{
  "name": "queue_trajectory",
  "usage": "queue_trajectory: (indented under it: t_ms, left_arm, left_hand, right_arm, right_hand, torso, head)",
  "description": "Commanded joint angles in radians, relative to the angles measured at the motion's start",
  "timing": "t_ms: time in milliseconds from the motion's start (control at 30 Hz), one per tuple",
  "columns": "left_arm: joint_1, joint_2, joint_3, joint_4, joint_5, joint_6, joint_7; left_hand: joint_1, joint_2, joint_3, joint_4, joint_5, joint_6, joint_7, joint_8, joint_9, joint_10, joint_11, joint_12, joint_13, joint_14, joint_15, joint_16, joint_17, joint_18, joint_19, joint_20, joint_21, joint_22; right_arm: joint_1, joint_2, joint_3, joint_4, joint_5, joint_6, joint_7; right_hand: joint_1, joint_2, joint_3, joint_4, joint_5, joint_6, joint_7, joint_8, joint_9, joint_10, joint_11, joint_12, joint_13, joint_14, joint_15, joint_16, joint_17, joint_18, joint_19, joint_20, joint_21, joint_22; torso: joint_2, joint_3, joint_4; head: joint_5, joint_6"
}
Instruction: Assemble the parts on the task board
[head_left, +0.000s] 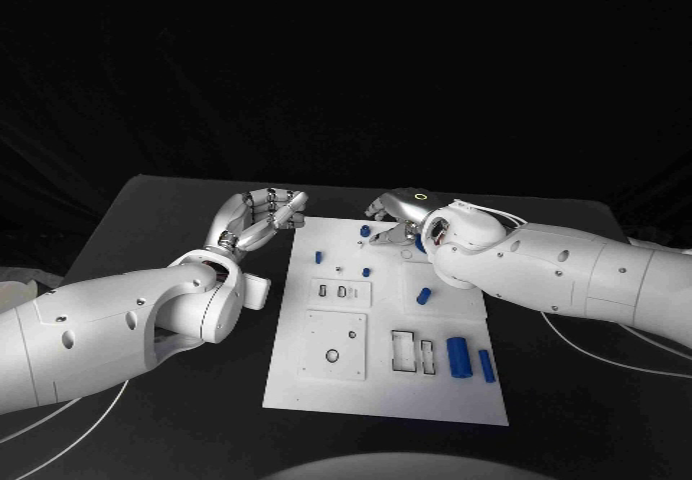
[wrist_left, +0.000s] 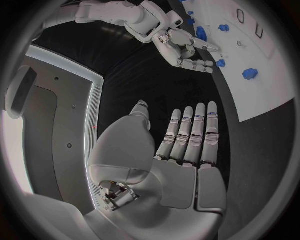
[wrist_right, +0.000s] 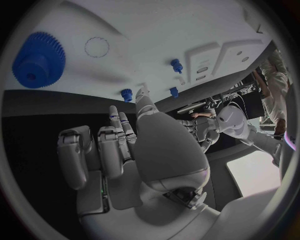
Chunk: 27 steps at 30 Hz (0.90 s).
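Task board (head_left: 378, 395): white plate, table centre, long axis 12–6 o'clock
Parts, blue, all on board:
- 2 cylinders (head_left: 459, 356) side by side, ~4 o'clock corner, just beside 2 slot recesses
- 1 short peg (head_left: 424, 295) just right of board's centre
- sm pegs (head_left: 319, 257) upright, 10–12 o'clock zone, apart from each other
- gear (wrist_right: 39, 60) in right wrist view, on board near right hand
Left hand (head_left: 260, 220): off board, just past its 10 o'clock corner, above black table (head_left: 173, 210); fingers straight & side by side, thumb apart, holds nothing
Right hand (head_left: 408, 222): over board's 1 o'clock corner; fingers curled loosely, nothing seen in grasp; contact w/ board – can't tell
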Motion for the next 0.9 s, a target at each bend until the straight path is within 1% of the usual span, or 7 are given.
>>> queue_trajectory:
  t_ms: [33,233,400,600,767,867,900]
  left_arm:
    - [0.002,0.008,0.001,-0.008,-0.005,0.004,0.008]
    - [0.002,0.023,0.001,-0.026,-0.005,0.006,0.01]
    - [0.001,0.037,0.001,-0.042,-0.005,0.011,0.012]
    - [0.0,0.046,0.0,-0.056,-0.005,0.015,0.013]
    - [0.0,0.049,0.0,-0.061,-0.005,0.017,0.013]
    - [0.0,0.05,0.0,-0.063,-0.005,0.018,0.012]
    - [0.0,0.05,0.0,-0.063,-0.005,0.018,0.012]
  left_hand:
    - [0.002,0.011,-0.006,-0.002,0.002,0.008,0.033,-0.008,0.001,0.003,0.004,-0.006,0.0,-0.009,-0.001,-0.004,0.001,0.011,-0.007,-0.002,-0.006,-0.002]
    - [0.003,0.011,-0.006,-0.002,0.002,0.008,0.033,-0.008,0.001,0.003,0.004,-0.006,0.0,-0.009,-0.001,-0.004,0.001,0.011,-0.007,-0.002,-0.006,-0.002]
    - [0.005,0.013,-0.006,-0.002,0.003,0.008,0.033,-0.009,0.001,0.003,0.005,-0.007,0.0,-0.01,-0.001,-0.004,0.001,0.011,-0.008,-0.002,-0.007,-0.002]
    - [0.007,0.016,-0.007,-0.002,0.004,0.009,0.033,-0.011,0.001,0.002,0.005,-0.007,0.0,-0.011,-0.001,-0.004,0.001,0.011,-0.009,-0.001,-0.008,-0.002]
    - [0.008,0.016,-0.007,-0.002,0.005,0.009,0.033,-0.012,0.001,0.002,0.005,-0.007,0.0,-0.011,-0.001,-0.003,0.001,0.011,-0.01,-0.001,-0.008,-0.002]
    - [0.008,0.016,-0.007,-0.002,0.005,0.009,0.033,-0.012,0.001,0.002,0.005,-0.007,0.0,-0.011,-0.001,-0.003,0.001,0.011,-0.01,-0.001,-0.008,-0.002]
    - [0.008,0.016,-0.007,-0.002,0.005,0.009,0.033,-0.012,0.001,0.002,0.005,-0.007,0.0,-0.011,-0.001,-0.003,0.001,0.011,-0.01,-0.001,-0.008,-0.002]
  right_arm:
    - [0.024,-0.054,0.001,0.067,0.204,-0.107,0.036]
    - [0.069,-0.18,0.0,0.199,0.392,-0.146,0.073]
    - [0.085,-0.273,-0.001,0.271,0.443,-0.148,0.096]
    - [0.087,-0.333,-0.006,0.289,0.461,-0.132,0.101]
    - [0.082,-0.35,-0.01,0.276,0.462,-0.104,0.099]
    - [0.079,-0.349,-0.012,0.267,0.448,-0.074,0.095]
    - [0.078,-0.345,-0.012,0.261,0.439,-0.057,0.092]
  right_hand:
    - [-0.008,0.012,0.006,0.006,-0.001,0.013,0.01,0.006,0.002,0.002,-0.005,0.007,0.002,0.103,0.002,0.002,0.249,-0.007,0.105,0.004,0.004,0.263]
    - [-0.019,0.025,0.007,0.013,-0.001,0.019,0.015,0.005,0.003,0.031,-0.004,0.017,0.005,0.102,0.005,0.002,0.247,-0.007,0.105,0.006,0.004,0.263]
    - [-0.032,0.026,-0.001,0.02,0.0,0.043,-0.005,0.011,0.006,0.093,-0.006,0.039,0.011,0.1,0.006,0.0,0.239,-0.007,0.105,0.007,0.004,0.263]
    - [-0.043,0.028,-0.008,0.027,0.0,0.043,-0.029,0.002,0.003,0.217,-0.041,0.088,0.03,0.099,-0.022,-0.001,0.233,-0.007,0.105,-0.014,0.004,0.263]
    - [-0.068,0.014,-0.031,0.042,0.0,0.013,-0.058,-0.009,-0.003,0.316,-0.091,0.187,0.094,0.072,-0.068,-0.021,0.137,-0.007,0.105,-0.06,0.004,0.263]
    - [-0.086,0.007,-0.041,0.044,0.001,-0.017,-0.08,0.005,-0.002,0.258,-0.101,0.321,0.217,0.004,-0.07,-0.066,-0.012,0.016,0.017,-0.066,-0.044,0.183]
    - [-0.084,0.026,-0.028,0.031,0.022,-0.006,-0.093,0.021,0.013,0.01,-0.089,0.661,0.548,-0.051,-0.049,-0.07,-0.039,0.028,-0.067,-0.056,-0.098,0.127]
  torso:
    - [-0.001,0.0001,-0.0014]
    - [-0.003,0.0007,-0.0042]
    - [-0.006,0.003,-0.0083]
    - [-0.007,0.0051,-0.0114]
    - [-0.008,0.0032,-0.0086]
    - [-0.007,0.0029,-0.0081]
    - [-0.007,0.0026,-0.0073]
  head:
    - [-0.004,0.005]
    - [-0.02,0.013]
    - [-0.042,0.017]
    - [-0.067,0.023]
    - [-0.094,0.025]
    - [-0.1,0.026]
    - [-0.103,0.026]
